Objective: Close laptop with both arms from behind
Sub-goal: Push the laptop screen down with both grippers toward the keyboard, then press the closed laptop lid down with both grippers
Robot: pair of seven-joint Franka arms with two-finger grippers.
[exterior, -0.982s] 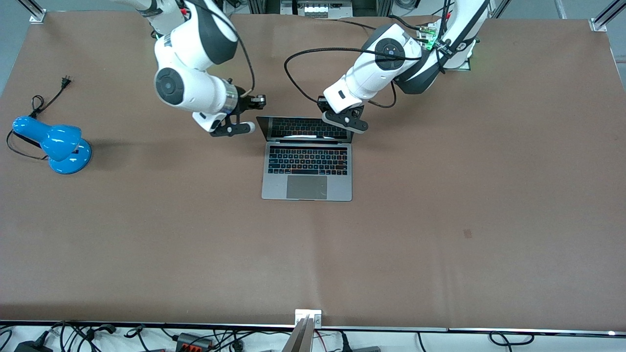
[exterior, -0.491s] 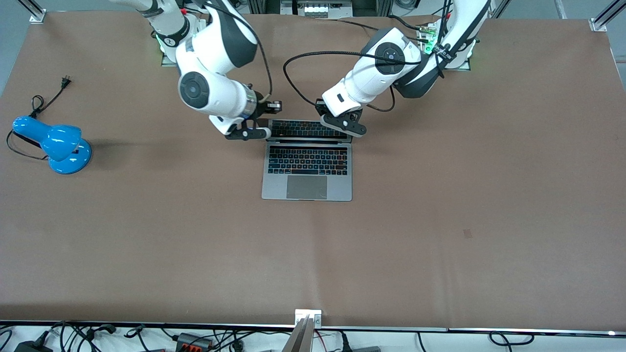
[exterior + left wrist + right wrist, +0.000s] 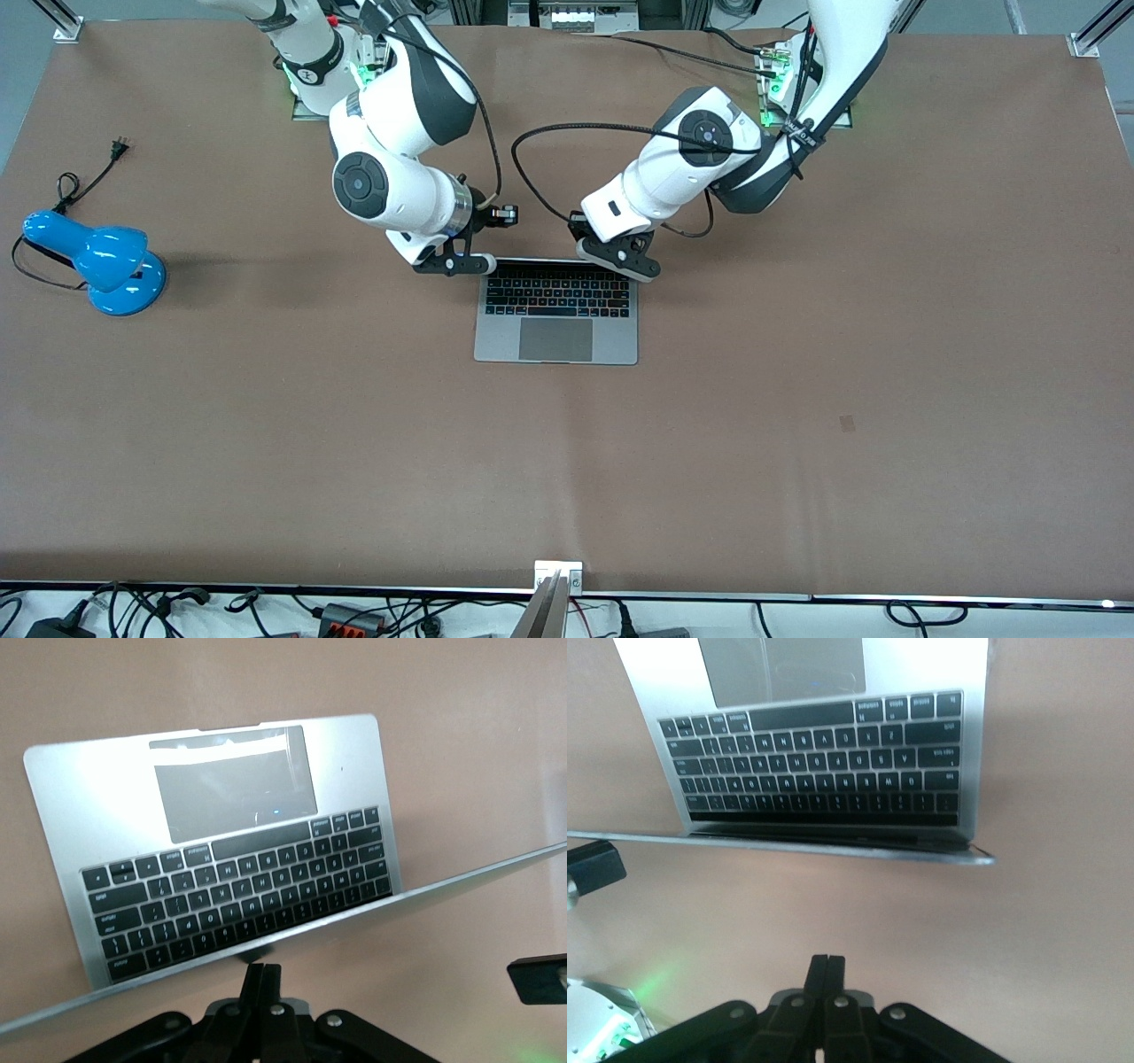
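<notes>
The silver-grey laptop (image 3: pixel 555 341) lies at the table's middle with its black keyboard showing. Its lid (image 3: pixel 558 260) stands tipped forward and shows only as a thin edge. My left gripper (image 3: pixel 644 268) is shut at the lid's top corner toward the left arm's end. In the left wrist view its shut tips (image 3: pixel 263 968) reach right up to the lid's edge (image 3: pixel 372 906). My right gripper (image 3: pixel 483 263) is shut at the other top corner. In the right wrist view its tips (image 3: pixel 827 959) stand a little short of the lid's edge (image 3: pixel 788 843).
A blue desk lamp (image 3: pixel 97 257) with its black cord (image 3: pixel 84 182) sits toward the right arm's end of the table. The bare brown table (image 3: pixel 567 461) spreads wide on the side nearer the front camera. Cables lie along that table edge (image 3: pixel 354 611).
Both grippers have come toward the front camera against the lid, the right one also sliding in from the side. The lid has tipped forward; its dark screen no longer shows.
</notes>
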